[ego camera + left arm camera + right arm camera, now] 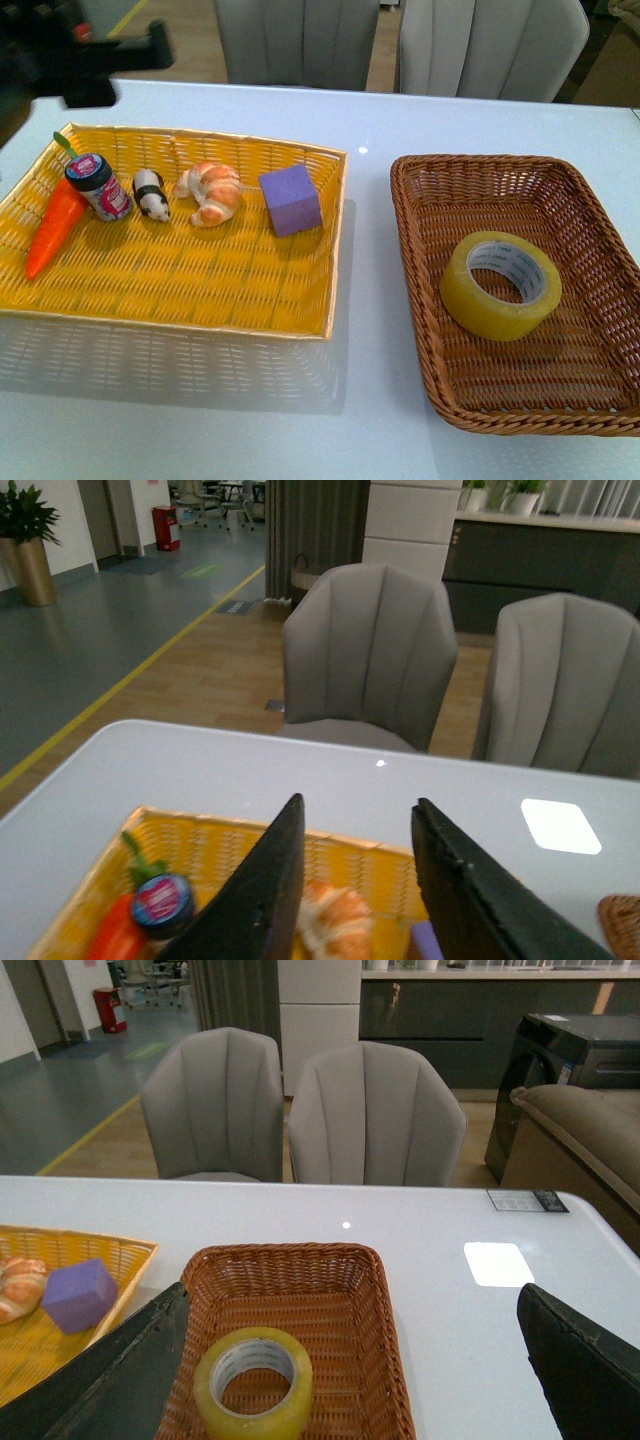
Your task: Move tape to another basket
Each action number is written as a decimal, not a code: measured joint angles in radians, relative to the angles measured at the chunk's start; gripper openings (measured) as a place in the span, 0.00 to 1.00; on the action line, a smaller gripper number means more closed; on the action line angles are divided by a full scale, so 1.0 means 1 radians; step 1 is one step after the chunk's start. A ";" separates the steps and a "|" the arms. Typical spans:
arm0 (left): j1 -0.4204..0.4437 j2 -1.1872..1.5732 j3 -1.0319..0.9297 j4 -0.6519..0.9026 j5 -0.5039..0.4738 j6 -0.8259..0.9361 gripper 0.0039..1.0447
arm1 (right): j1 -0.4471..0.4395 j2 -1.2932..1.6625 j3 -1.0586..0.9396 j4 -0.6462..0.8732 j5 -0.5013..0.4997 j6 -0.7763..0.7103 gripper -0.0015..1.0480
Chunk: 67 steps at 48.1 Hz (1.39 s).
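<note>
Inside the brown basket [415,215], a little toward its near end, the tape [501,284] lies flat on the woven floor with its core hole facing up, its round axis upright, so nothing about it favours one pinch direction over another. Seen from the right wrist, the roll sits ahead of and below the right gripper [350,1360], closer to one finger than to the other, and clear of both; the two dark fingers [110,1380] are spread very wide, though far narrower than the basket itself, and hold nothing. The left gripper [350,880] hangs over the far side of the yellow tray [330,240], which lies just beside the brown basket on the left; its fingers are parted by a moderate gap, empty, touching nothing, with the croissant [335,920] and the small jar [162,900] beneath them. From the front view only a dark part of the left arm shows at the far left corner, well apart from the tape. My judgement is that the right arm is far the nearer one and the natural choice for the grasp, coming down over the roll and closing across its width or over one wall through the hole, then carrying it across to the yellow tray beside the purple block [291,200].
</note>
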 joint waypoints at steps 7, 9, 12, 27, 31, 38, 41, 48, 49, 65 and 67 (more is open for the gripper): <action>0.079 -0.145 -0.163 -0.006 0.083 0.035 0.02 | 0.000 0.000 0.000 0.000 0.000 0.000 0.91; 0.097 -0.186 -0.193 -0.015 0.106 0.040 0.01 | 0.000 0.000 0.000 0.000 0.001 0.000 0.91; 0.122 -0.245 -0.233 -0.033 0.136 0.042 0.01 | 0.000 0.000 0.000 0.000 0.001 0.000 0.91; 0.256 -0.659 -0.371 -0.314 0.262 0.050 0.01 | 0.000 0.000 0.000 0.000 0.001 0.000 0.91; 0.276 -0.734 -0.393 -0.363 0.283 0.050 0.01 | 0.000 0.000 0.000 0.000 0.001 0.000 0.91; 0.306 -0.842 -0.422 -0.447 0.310 0.050 0.01 | 0.000 0.000 0.000 0.000 0.001 0.000 0.91; 0.318 -0.894 -0.431 -0.488 0.318 0.050 0.01 | 0.000 0.000 0.000 0.000 0.001 0.000 0.91; 0.397 -1.019 -0.449 -0.594 0.411 0.052 0.01 | 0.000 0.000 0.000 0.000 0.001 0.000 0.91; 0.404 -1.036 -0.452 -0.608 0.410 0.051 0.01 | 0.000 0.000 0.000 0.000 0.002 0.000 0.91; 0.416 -1.276 -0.457 -0.822 0.418 0.052 0.01 | 0.000 0.000 0.000 0.000 0.001 0.000 0.91; 0.416 -1.299 -0.457 -0.844 0.418 0.052 0.01 | 0.000 0.000 0.000 0.000 0.001 0.000 0.91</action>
